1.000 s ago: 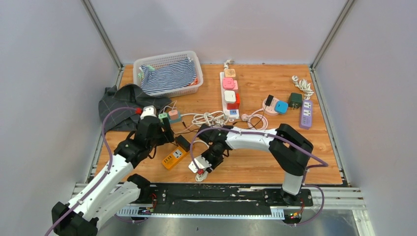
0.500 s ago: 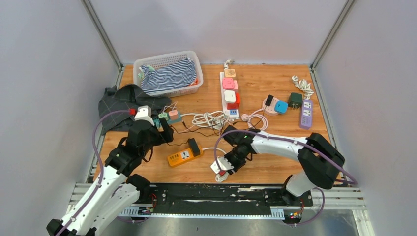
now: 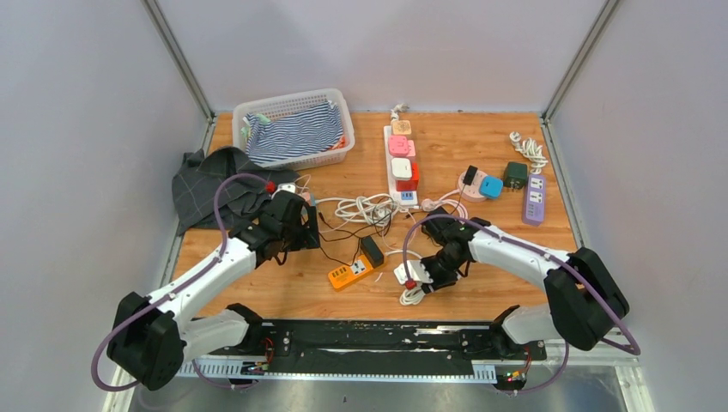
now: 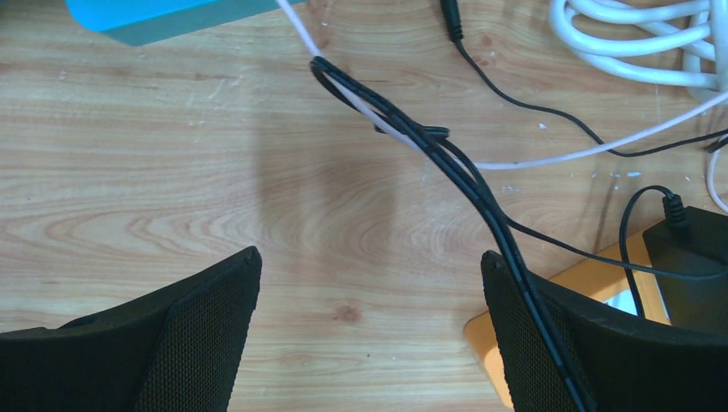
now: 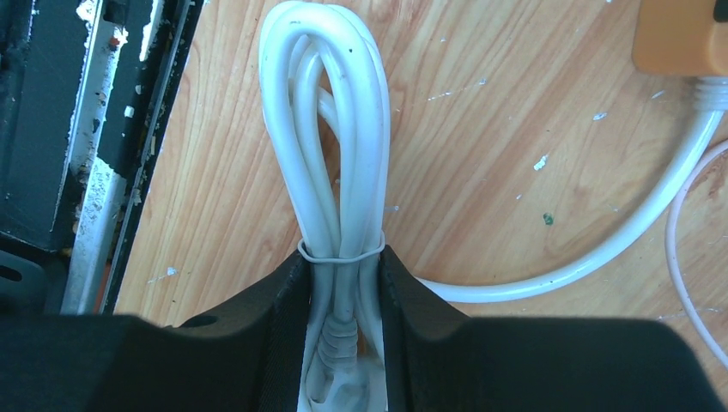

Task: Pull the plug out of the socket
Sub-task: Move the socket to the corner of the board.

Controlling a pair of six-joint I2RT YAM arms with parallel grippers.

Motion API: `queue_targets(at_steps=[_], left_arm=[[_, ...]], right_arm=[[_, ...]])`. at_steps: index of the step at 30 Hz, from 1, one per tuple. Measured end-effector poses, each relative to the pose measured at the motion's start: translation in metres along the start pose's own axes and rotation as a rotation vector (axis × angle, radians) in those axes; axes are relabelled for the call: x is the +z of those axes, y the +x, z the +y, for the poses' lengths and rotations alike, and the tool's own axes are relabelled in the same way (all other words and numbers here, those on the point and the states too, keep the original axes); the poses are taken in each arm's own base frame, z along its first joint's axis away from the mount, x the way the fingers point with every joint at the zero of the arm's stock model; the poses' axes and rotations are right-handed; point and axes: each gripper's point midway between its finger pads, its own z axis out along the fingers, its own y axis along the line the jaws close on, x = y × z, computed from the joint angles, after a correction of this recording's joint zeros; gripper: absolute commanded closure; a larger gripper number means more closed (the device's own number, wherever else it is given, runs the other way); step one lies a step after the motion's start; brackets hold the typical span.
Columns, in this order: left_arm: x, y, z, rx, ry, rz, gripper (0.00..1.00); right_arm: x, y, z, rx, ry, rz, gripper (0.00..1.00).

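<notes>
The left gripper point(image 3: 300, 230) hangs low over the table point(image 3: 464, 137) with its fingers spread as wide as they go and nothing between them. Its wrist view shows only bare wood in the gap. A thin black cable point(image 4: 446, 159) runs down across the far finger and passes out of the picture at the bottom. The black plug point(image 3: 372, 251) sits at the far end of the orange socket strip point(image 3: 350, 274), which lies near the middle of the front of the table, between the two grippers. In the left wrist view the plug is cut off by the right edge and the strip is half hidden behind the finger. No view shows its pins or how deeply it is seated. The right gripper point(image 3: 419, 276) is closed part-way on a white cable bundle point(image 5: 339, 129), with one finger pressing each side of it, just below the thin tie around the loops. The lower end of the bundle sinks between the fingers and is hard to make out. From above, the wrist covers the fingers, and a white piece with a red spot shows beside them, too small to identify. A thick white lead point(image 5: 618, 245) curves from the orange strip's corner toward the gripper. Its end is hidden behind the finger.
</notes>
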Motion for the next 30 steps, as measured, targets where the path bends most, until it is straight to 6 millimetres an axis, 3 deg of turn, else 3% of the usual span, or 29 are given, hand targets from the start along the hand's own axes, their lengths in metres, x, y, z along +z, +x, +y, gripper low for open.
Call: queue_targets(at_steps=[6,10,14,18,22,30], left_arm=[[0.002,0.005,-0.007,0.043,-0.009,0.017,0.01],[0.008,0.017,-0.014,0.117,-0.032,0.069,0.02],[0.011,0.030,-0.026,0.249,-0.077,0.130,0.02],[0.010,0.035,-0.024,0.341,-0.127,0.175,0.02],[0.000,0.031,-0.017,0.411,-0.158,0.211,0.04],[-0.019,0.005,-0.028,0.533,-0.139,0.248,0.03]], right_arm=[[0.001,-0.004,0.002,0.030,-0.009,-0.046,0.93],[-0.001,-0.019,0.005,0.059,-0.030,-0.127,0.95],[-0.009,-0.037,-0.006,0.093,-0.012,-0.191,0.94],[-0.010,-0.040,-0.010,0.116,0.003,-0.202,0.93],[-0.010,-0.039,-0.011,0.131,0.009,-0.203,0.91],[-0.014,-0.034,-0.013,0.161,0.038,-0.207,0.90]])
